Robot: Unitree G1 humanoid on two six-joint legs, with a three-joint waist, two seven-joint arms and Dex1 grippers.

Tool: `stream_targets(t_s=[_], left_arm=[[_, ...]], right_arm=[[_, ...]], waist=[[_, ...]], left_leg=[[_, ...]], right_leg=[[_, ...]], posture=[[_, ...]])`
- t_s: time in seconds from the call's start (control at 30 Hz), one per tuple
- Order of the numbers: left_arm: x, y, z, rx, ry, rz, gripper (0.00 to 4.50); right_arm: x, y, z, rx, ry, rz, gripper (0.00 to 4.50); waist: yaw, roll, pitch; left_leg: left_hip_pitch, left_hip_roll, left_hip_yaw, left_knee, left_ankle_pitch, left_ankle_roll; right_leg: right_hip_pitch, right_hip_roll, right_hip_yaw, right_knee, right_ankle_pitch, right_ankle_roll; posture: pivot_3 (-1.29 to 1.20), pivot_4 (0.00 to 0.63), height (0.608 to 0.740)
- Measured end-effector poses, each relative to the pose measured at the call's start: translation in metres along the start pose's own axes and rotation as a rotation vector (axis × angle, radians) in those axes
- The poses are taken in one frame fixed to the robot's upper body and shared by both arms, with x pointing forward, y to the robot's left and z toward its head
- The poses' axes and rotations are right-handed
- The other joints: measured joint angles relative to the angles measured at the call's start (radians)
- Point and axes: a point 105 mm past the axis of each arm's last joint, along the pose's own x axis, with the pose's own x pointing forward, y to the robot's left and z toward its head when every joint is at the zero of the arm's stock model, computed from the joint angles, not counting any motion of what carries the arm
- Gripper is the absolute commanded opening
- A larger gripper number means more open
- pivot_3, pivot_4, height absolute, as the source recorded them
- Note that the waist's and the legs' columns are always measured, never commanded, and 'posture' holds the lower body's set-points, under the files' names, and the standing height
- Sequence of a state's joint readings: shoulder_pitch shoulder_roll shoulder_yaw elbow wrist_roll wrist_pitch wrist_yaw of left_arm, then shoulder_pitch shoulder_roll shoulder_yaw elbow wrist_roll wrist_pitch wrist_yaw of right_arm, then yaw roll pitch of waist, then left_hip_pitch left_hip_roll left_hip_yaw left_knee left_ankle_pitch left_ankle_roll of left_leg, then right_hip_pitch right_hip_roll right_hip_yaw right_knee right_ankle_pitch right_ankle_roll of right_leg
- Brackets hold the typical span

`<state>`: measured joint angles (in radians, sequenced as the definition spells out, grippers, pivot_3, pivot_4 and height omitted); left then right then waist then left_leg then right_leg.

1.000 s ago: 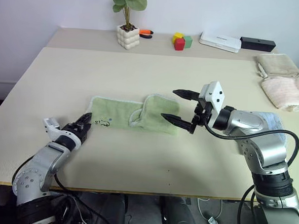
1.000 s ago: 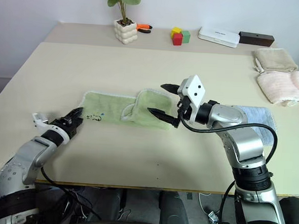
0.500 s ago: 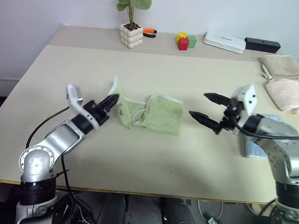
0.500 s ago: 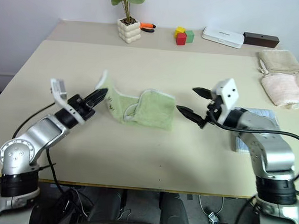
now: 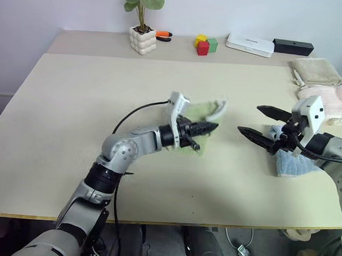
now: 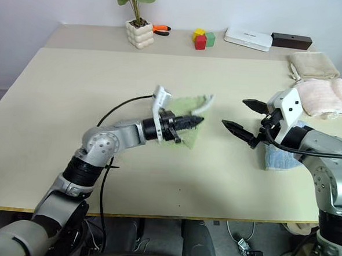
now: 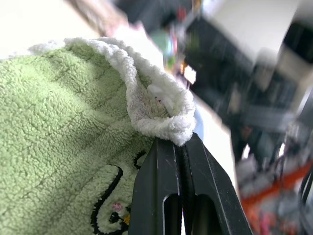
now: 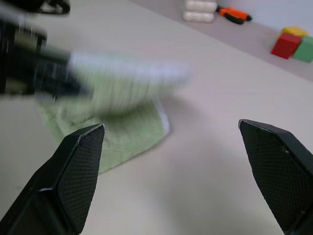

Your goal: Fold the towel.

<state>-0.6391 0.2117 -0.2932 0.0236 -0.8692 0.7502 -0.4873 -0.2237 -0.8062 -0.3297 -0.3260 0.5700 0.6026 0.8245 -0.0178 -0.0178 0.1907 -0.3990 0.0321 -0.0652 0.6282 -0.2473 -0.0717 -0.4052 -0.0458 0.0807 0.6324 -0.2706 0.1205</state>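
Dragging its pinched corner across, the left gripper (image 5: 213, 127) has hauled the green towel (image 5: 196, 113) over itself mid-tabletop (image 5: 74, 99), jaws clamped on the whitish edge, while the right gripper (image 5: 259, 123) backed off with jaws wide apart, so looks like the second fold's nearly laid.
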Motion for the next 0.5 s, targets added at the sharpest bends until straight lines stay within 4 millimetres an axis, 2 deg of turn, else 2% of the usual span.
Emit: stream_targets(t_s=[0.03,0.13,0.27,0.37,0.4,0.5], left_arm=[[0.001,0.002,-0.004,0.012,0.016,0.006,0.02],[0.000,0.006,-0.014,0.029,0.040,0.011,0.82],[-0.006,0.014,-0.027,0.027,0.063,0.045,2.75],[-0.007,0.016,-0.026,0.023,0.048,0.056,4.30],[-0.008,0.014,-0.024,0.021,0.045,0.050,4.45],[-0.013,0.006,-0.015,0.006,0.029,0.005,4.45]], right_arm=[[-0.001,0.001,0.000,-0.002,0.000,-0.004,4.50],[-0.002,0.006,0.000,-0.011,0.006,-0.012,4.50],[-0.005,0.005,-0.002,-0.004,0.009,-0.030,4.50],[-0.005,0.004,-0.001,-0.006,0.006,-0.039,4.50],[-0.004,0.003,0.000,-0.008,0.003,-0.040,4.50],[0.000,0.001,0.006,-0.019,-0.015,-0.038,4.50]], waist=[[0.001,0.000,0.000],[0.002,0.000,0.000],[0.004,0.000,0.000],[0.004,0.000,0.000],[0.003,0.000,0.000],[0.000,0.000,0.000]], left_leg=[[0.000,0.000,0.000,0.000,0.000,0.000],[-0.003,0.000,0.000,0.002,0.000,0.000],[-0.003,0.000,0.000,0.003,0.000,0.000],[-0.003,0.000,0.000,0.004,0.000,0.000],[-0.003,0.000,0.000,0.003,0.000,0.000],[-0.003,0.000,0.000,0.003,0.000,0.000]], right_leg=[[0.000,0.000,0.000,0.000,0.000,0.000],[0.000,-0.001,0.000,-0.001,0.000,0.000],[0.000,-0.001,0.000,-0.001,0.000,0.000],[0.000,-0.001,0.000,-0.001,0.000,0.000],[0.000,-0.001,0.000,-0.001,0.000,0.000],[0.000,-0.001,0.000,0.000,0.000,0.001]], posture=[[0.00,0.150,0.740],[0.00,0.150,0.740],[0.00,0.150,0.740],[0.00,0.150,0.740],[0.00,0.150,0.740],[0.00,0.150,0.740]])
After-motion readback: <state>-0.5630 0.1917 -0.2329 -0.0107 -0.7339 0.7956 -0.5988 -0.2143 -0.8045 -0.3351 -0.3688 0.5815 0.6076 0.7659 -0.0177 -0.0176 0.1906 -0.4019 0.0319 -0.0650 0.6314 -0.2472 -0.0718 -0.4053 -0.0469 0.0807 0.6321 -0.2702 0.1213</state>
